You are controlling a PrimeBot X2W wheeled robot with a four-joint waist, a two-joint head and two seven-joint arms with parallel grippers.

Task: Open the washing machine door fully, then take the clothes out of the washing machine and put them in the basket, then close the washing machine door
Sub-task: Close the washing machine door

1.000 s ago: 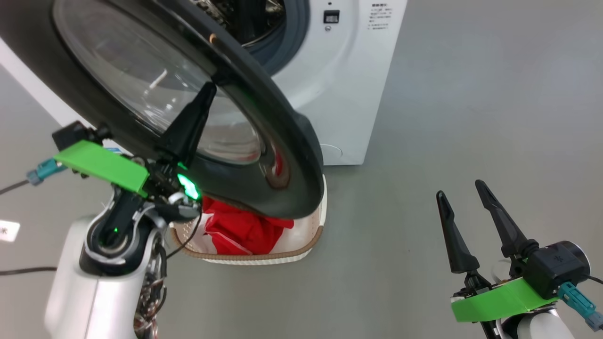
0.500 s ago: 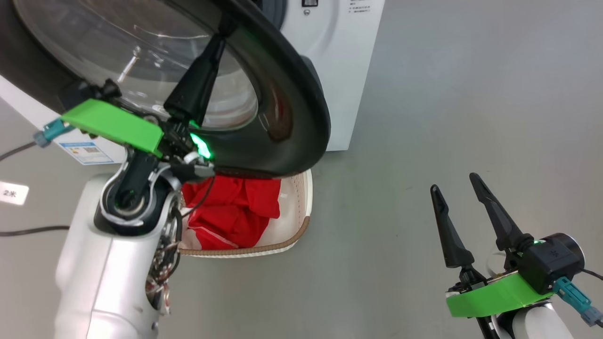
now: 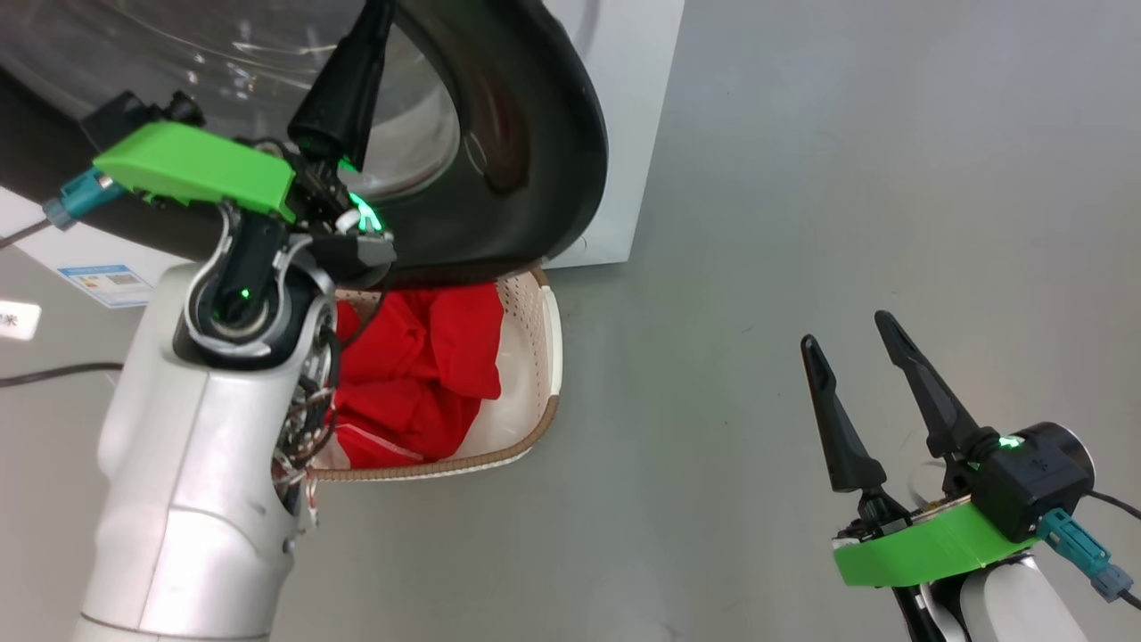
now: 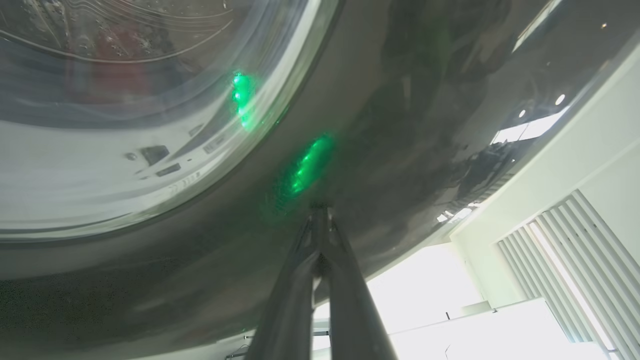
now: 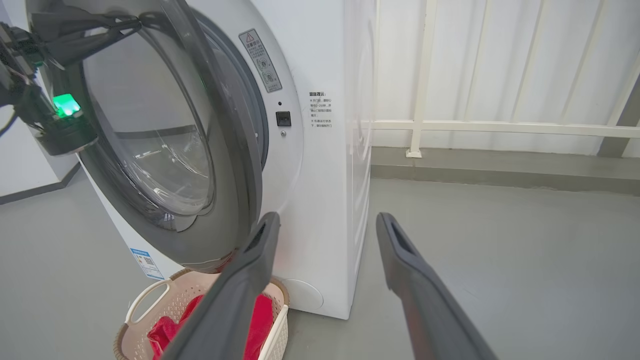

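Note:
The washing machine door [image 3: 535,134], glossy black with a clear glass bowl, stands partly swung in front of the white washing machine [image 5: 325,200]. My left gripper [image 3: 373,11] is shut, and its fingertips press on the door's [image 4: 400,125] dark outer rim, as the left wrist view shows at the left gripper [image 4: 320,212]. Below the door sits the cream basket [image 3: 535,357] with the red clothes [image 3: 419,357] heaped in it. My right gripper [image 3: 845,326] hangs open and empty over the floor, well right of the basket. In the right wrist view, the basket [image 5: 150,295] and clothes [image 5: 162,334] lie beside the right gripper [image 5: 327,216].
A blue label sticker [image 3: 98,281] is on the machine's lower front. A black cable [image 3: 45,374] and a white tag [image 3: 13,316] lie on the floor at the left. Grey floor [image 3: 802,178] spreads to the right. A white railing [image 5: 500,125] runs behind the machine.
The head view has shifted. The door has swung nearer the machine's front with my shut left gripper pressed on it; the drum opening has left the view. My right gripper stays open.

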